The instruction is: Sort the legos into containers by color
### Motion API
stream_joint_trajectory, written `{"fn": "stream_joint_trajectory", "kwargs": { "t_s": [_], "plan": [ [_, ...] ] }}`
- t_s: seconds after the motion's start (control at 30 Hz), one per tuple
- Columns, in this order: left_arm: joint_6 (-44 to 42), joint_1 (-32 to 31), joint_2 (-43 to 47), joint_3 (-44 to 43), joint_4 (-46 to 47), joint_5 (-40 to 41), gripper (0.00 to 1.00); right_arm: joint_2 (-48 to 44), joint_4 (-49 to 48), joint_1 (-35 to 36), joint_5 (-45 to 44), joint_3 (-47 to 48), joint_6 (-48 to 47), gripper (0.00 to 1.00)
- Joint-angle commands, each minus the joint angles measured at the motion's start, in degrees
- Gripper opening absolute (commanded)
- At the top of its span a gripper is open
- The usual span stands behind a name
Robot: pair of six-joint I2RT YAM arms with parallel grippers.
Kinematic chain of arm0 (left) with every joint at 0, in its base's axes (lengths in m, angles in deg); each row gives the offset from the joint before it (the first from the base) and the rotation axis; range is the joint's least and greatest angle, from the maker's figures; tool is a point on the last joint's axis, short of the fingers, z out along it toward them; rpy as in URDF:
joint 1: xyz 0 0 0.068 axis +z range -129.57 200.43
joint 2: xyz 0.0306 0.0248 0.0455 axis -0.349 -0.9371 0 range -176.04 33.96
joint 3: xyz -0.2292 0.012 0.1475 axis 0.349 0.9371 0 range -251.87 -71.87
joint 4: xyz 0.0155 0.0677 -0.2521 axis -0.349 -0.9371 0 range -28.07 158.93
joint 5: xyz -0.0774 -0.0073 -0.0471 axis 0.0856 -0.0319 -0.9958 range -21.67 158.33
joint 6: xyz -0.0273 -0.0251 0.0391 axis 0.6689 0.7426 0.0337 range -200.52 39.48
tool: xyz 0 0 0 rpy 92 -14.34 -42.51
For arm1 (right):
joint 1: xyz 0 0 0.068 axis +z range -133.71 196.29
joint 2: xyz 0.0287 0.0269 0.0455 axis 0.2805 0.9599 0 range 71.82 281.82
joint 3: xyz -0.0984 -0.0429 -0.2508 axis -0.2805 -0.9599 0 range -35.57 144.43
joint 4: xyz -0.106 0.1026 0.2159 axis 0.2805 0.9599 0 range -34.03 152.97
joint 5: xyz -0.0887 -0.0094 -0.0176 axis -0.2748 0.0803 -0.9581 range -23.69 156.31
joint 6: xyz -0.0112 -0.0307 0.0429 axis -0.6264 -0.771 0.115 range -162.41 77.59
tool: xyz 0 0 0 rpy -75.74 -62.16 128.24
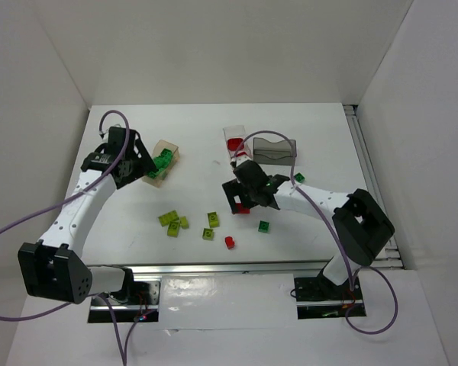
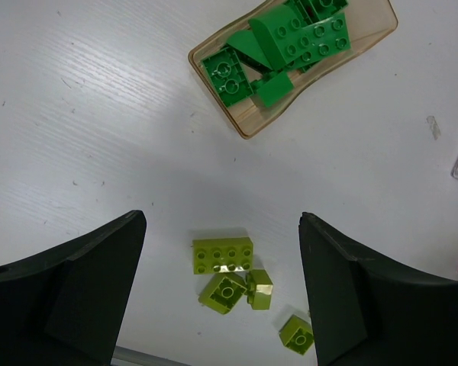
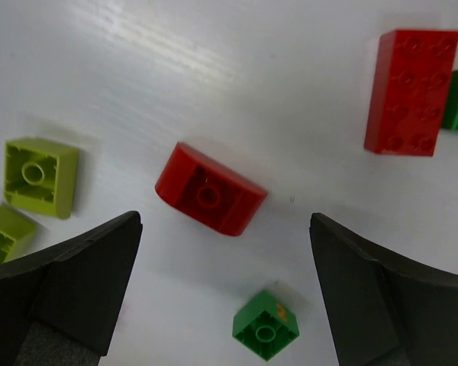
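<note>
My left gripper (image 1: 140, 165) (image 2: 221, 229) hangs open beside the tan container (image 1: 171, 149) (image 2: 246, 116), which holds several dark green legos (image 2: 290, 42). Below its fingers, lime legos (image 2: 223, 255) lie grouped on the table. My right gripper (image 1: 243, 200) (image 3: 225, 225) is open and holds nothing, over a red curved lego (image 3: 210, 198) lying upside down and a small green lego (image 3: 266, 326). A long red lego (image 3: 411, 91) lies to the upper right. The clear container (image 1: 234, 132) holds red legos (image 1: 234, 144). The dark grey container (image 1: 275, 149) stands to its right.
Loose lime legos (image 1: 173, 221) (image 3: 40, 175), a red one (image 1: 229, 242) and green ones (image 1: 264, 226) (image 1: 299, 178) are scattered over the white table. White walls enclose the table, and a metal rail (image 1: 366, 175) runs along its right edge.
</note>
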Motion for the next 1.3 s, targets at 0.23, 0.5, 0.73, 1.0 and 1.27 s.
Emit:
{"fn": "stream_joint_trajectory", "kwargs": {
  "t_s": [0.23,0.5,0.73,1.0,1.27],
  "plan": [
    [0.2,-1.7,-2.9,-1.6,0.9,0.8,0.91,6.9,2.4,1.6,-2.0,0.7,-3.4,0.92],
    [0.8,-3.7,-3.9,-2.7,0.9,0.8,0.91,10.8,-6.1,1.6,-8.0,1.5,-3.9,0.79],
    [1.3,-4.8,-5.1,-3.4,0.9,1.5,0.91,9.4,-6.2,1.6,-4.3,-0.6,-1.3,0.50],
    [1.3,-6.0,-6.8,-4.0,0.2,1.5,0.91,6.5,-2.6,1.6,-12.8,6.5,1.6,0.50],
    [1.2,-6.5,-4.7,-3.4,0.2,3.2,0.91,11.5,-3.5,-2.7,-18.0,20.8,-0.7,0.50]
  ]
}}
